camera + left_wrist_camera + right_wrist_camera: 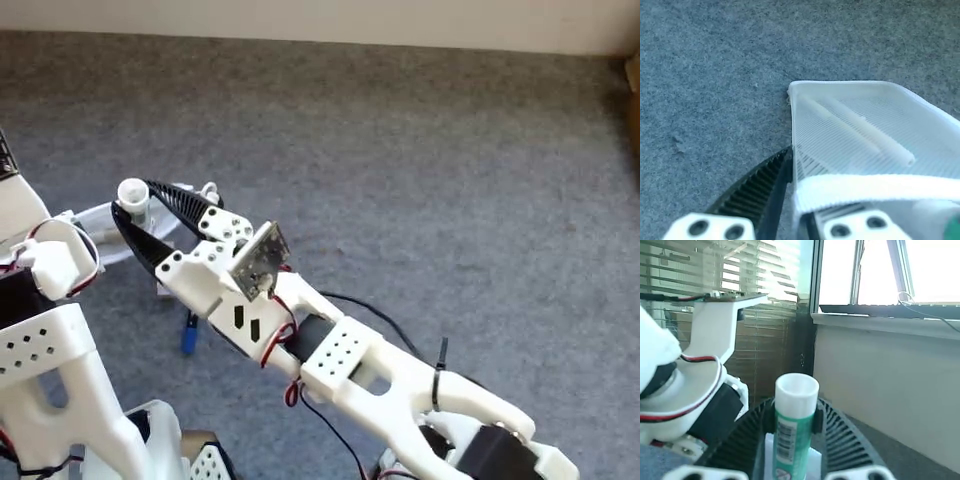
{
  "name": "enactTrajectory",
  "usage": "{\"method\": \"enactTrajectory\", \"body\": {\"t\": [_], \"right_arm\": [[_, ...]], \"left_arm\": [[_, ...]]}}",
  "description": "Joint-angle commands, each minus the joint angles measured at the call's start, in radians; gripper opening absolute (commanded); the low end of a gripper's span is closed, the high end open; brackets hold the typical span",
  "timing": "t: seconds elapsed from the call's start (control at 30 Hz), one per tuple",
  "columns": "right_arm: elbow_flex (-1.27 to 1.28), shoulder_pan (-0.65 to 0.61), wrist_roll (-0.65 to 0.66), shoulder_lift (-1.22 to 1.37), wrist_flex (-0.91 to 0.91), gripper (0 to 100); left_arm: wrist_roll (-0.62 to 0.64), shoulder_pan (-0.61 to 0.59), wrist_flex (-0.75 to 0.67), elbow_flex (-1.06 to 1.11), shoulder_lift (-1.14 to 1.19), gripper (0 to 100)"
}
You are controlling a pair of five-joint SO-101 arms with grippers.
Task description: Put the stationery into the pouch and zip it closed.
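Observation:
My right gripper (pixel 131 198) is shut on a green glue stick (pixel 792 432) with a white cap (pixel 132 189), holding it upright above the left side of the carpet. Just beside and below it is the white mesh pouch (pixel 95 216). In the left wrist view the pouch (pixel 865 135) lies slanted on the carpet with a white pen-like stick (pixel 875 137) inside. My left gripper (pixel 792 162) is shut on the pouch's edge near its white zip band (pixel 865 186). A small blue item (pixel 188 335) lies on the carpet under the right arm.
Grey carpet (pixel 430 160) stretches open to the right and back. The left arm's white body (pixel 45 340) stands at the left edge, close to the right gripper. A wall and a window with blinds (pixel 760 300) lie behind.

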Motion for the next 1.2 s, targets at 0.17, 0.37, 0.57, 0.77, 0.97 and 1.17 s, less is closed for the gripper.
{"method": "enactTrajectory", "body": {"t": [0.17, 0.37, 0.57, 0.77, 0.97, 1.17], "right_arm": [[-0.054, -0.013, -0.009, 0.101, -0.027, 9.8], [-0.054, -0.013, -0.008, 0.099, -0.022, 12.8], [-0.058, -0.008, -0.008, 0.099, -0.021, 12.8], [-0.056, -0.012, -0.009, 0.027, 0.021, 12.8], [-0.079, -0.005, -0.011, -0.12, 0.321, 12.8], [-0.182, -0.004, -0.011, -0.179, 0.533, 12.8]], "left_arm": [[0.011, 0.008, -0.014, 0.008, 0.016, 1], [0.011, 0.008, -0.014, 0.008, 0.016, 1], [0.009, 0.008, -0.009, 0.008, 0.016, 1], [0.009, 0.008, -0.009, 0.008, 0.016, 1], [0.009, 0.007, -0.011, 0.008, 0.016, 1], [0.009, -0.016, -0.012, 0.008, 0.016, 1]]}}
